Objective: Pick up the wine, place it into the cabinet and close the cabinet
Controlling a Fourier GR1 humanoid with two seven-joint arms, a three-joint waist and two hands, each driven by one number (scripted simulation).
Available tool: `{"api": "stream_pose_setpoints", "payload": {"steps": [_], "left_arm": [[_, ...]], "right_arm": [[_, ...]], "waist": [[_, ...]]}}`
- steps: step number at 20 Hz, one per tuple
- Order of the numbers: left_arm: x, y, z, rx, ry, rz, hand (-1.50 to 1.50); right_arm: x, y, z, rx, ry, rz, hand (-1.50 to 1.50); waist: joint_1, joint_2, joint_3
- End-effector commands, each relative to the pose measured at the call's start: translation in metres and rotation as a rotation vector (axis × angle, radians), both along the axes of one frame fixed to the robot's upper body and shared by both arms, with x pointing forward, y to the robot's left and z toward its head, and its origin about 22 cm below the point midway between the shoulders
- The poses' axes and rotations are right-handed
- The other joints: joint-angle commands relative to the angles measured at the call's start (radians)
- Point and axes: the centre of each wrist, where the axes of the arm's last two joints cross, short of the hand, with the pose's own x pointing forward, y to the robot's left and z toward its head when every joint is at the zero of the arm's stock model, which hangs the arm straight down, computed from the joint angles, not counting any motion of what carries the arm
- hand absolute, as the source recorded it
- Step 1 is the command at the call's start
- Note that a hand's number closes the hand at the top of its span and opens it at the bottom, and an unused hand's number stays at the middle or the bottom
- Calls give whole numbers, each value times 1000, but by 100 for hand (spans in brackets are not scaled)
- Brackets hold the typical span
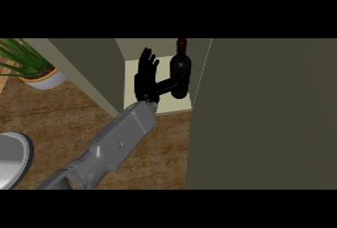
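Note:
A dark wine bottle (pixel 179 67) with a red cap stands upright on the pale shelf (pixel 172 103) inside the open cabinet. My left hand (pixel 145 78) is just left of the bottle, inside the cabinet opening. Its fingers point straight up and its thumb stretches right to touch the bottle's lower body. The hand is open and no finger curls round the bottle. Its grey forearm (pixel 118 142) runs down to the view's lower left. My right hand does not show.
A large olive cabinet door (pixel 263 111) fills the right side, swung open toward me. The cabinet's left panel (pixel 92 73) slants beside the arm. A potted green plant (pixel 30 64) stands at the upper left. A grey round object stands on the wooden floor (pixel 59 120).

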Motion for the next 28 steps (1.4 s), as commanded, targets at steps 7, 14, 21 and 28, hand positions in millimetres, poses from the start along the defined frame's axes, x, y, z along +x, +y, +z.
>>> {"api": "stream_pose_setpoints", "payload": {"steps": [7,14,21,28], "left_arm": [[11,-12,20,203,-65,-41,-150],[-2,-10,1,205,-117,-47,-150],[-5,-21,10,155,-146,-62,-150],[-17,-25,1,111,-165,-129,-150]], "right_arm": [[8,-5,-1,8,-16,-3,-150],[8,-5,2,3,-11,-4,-150],[3,-8,0,-9,3,-13,-150],[-2,1,1,11,35,-20,-150]], "waist": [[11,1,1],[29,0,1],[36,-6,1],[69,-17,1]]}}
